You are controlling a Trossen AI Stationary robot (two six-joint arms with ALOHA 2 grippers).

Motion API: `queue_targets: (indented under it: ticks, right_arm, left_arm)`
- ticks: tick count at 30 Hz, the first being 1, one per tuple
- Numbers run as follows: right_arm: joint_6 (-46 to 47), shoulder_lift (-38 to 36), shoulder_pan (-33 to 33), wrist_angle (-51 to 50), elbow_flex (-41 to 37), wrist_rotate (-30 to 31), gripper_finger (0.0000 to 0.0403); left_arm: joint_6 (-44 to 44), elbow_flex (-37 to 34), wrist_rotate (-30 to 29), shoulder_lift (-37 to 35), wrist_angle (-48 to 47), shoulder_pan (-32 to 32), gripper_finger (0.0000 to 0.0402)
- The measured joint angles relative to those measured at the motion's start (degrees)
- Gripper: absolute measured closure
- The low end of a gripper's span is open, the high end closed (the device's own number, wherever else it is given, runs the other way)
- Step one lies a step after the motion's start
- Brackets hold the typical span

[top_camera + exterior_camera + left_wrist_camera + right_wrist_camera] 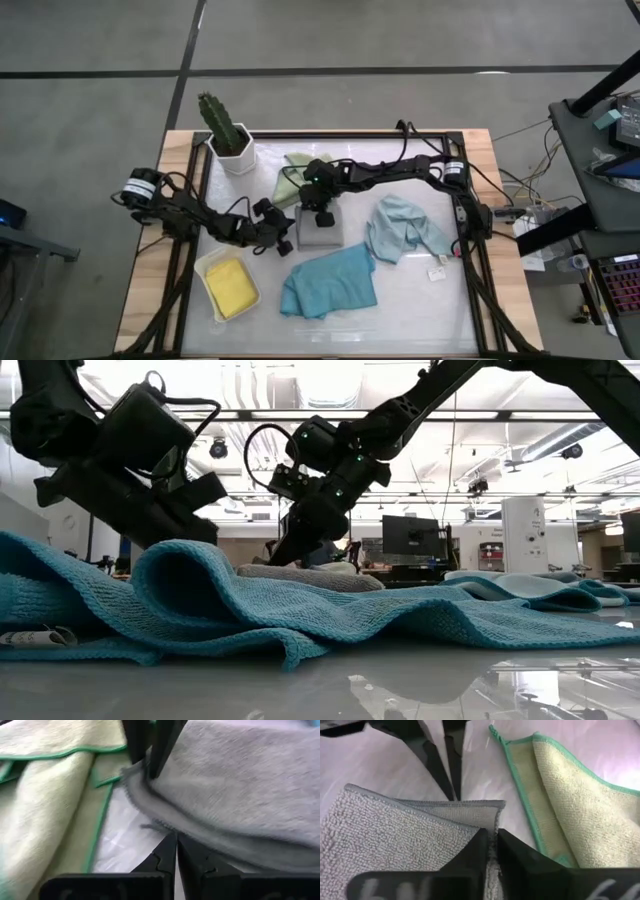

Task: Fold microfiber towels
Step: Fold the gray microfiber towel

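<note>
The grey towel (318, 230) lies folded in several layers at the table's middle. My right gripper (322, 212) is shut on its far edge, seen up close in the right wrist view (492, 842). My left gripper (284, 240) is shut, with its tips (176, 840) at the grey towel's left edge. The sage green towel (293, 176) lies crumpled just beyond. The pale blue towel (400, 228) lies bunched at the right, and the teal towel (330, 283) lies rumpled at the near middle. The yellow towel (230, 286) lies folded in the white tray (208, 266). My right gripper pinches the grey towel's edge beside its far left corner (496, 815) between its two fingers, coming from above. It has more than one layer. The towel lies flat on the table. My left gripper's shut fingertips (454, 790) stand at the grey towel's folded edge (150, 815), slanting down from the table's left. I cannot tell whether they touch it.
A cactus in a white pot (228, 140) stands at the far left corner. A small white tag (438, 268) lies near the pale blue towel. Dark rails (470, 250) run along the table's sides.
</note>
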Motion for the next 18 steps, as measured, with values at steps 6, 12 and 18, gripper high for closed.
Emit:
queue_targets:
  ticks: [6, 12, 18]
  right_arm:
    - [0.6, -0.2, 0.0, 0.2, 0.0, 0.0, 0.0279]
    - [1.6, -1.9, 0.0, 0.2, 0.0, 0.0, 0.0213]
    - [2.6, -6.5, 0.2, -3.4, -2.4, 0.0, 0.0184]
  left_arm:
    - [1.4, 0.0, 5.4, -0.2, 4.2, 0.0, 0.0402]
    - [1.2, 0.0, 8.8, -1.1, 3.5, 0.0, 0.0401]
    - [0.9, -0.2, 10.1, -3.6, -0.9, -0.1, 0.0401]
